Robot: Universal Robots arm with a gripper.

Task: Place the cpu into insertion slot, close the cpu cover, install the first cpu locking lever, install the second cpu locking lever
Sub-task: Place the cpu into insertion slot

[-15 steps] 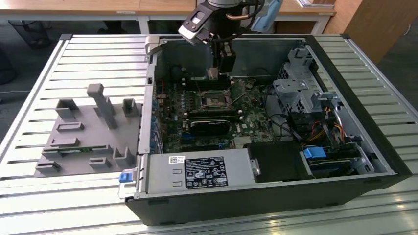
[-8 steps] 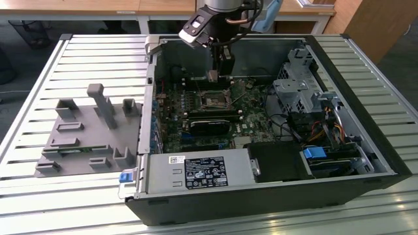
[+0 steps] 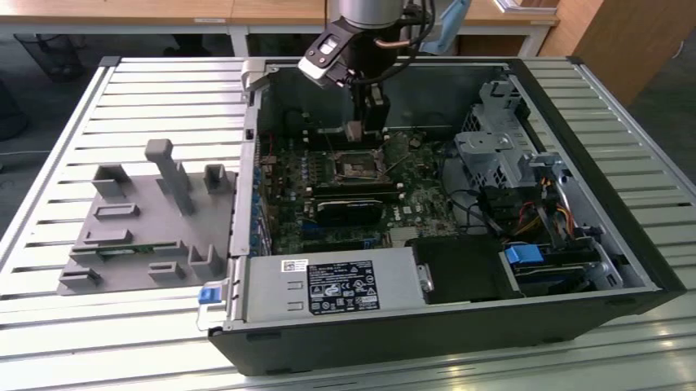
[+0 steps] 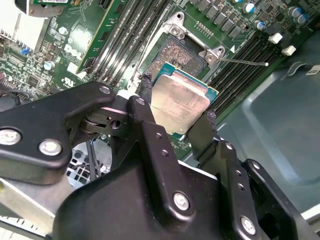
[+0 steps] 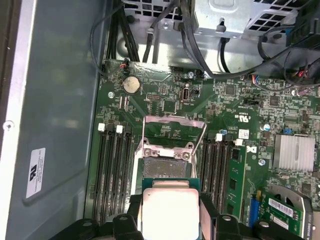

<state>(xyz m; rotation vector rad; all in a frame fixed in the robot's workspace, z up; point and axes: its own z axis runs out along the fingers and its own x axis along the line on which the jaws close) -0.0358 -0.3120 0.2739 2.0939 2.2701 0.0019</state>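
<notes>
1. At the exterior view's left, a grey plastic tray [image 3: 120, 244] with tall posts lies on the slatted table [image 3: 65, 147].
2. Just beside the tray is the open black computer case [image 3: 435, 334]. A silver box [image 3: 326, 285] with a sticker sits along its near edge.
3. In the middle, the robot arm [image 3: 370, 16] reaches down into the case. Its gripper [image 3: 361, 126] hangs over the green board [image 3: 419, 204], close to the insertion slot [image 3: 357, 165].
4. In the second wrist view, the two black fingers [image 4: 146, 87] are clamped on the cpu [image 4: 180, 100]. They squeeze it from two opposite sides, and its dull silver top faces the camera.
5. The cpu is up in the gripper and not yet in the slot. In the first wrist view, the cpu [image 5: 170, 210] is near the insertion slot [image 5: 167, 167], and the slot's grey inside is uncovered.
6. The cpu cover [image 5: 175, 118] is flipped up on the side of the slot away from the cpu. You can see the board through its square hole.
7. A thin silver locking lever [image 4: 245, 62] sticks out sideways from a corner of the slot.
8. Long black memory slots [image 5: 115, 170] run along both sides of the insertion slot.
9. At the exterior view's right, inside the case, there is a grey metal cage [image 3: 495, 155]. Nearer the front is a blue clip [image 3: 524, 254].
</notes>
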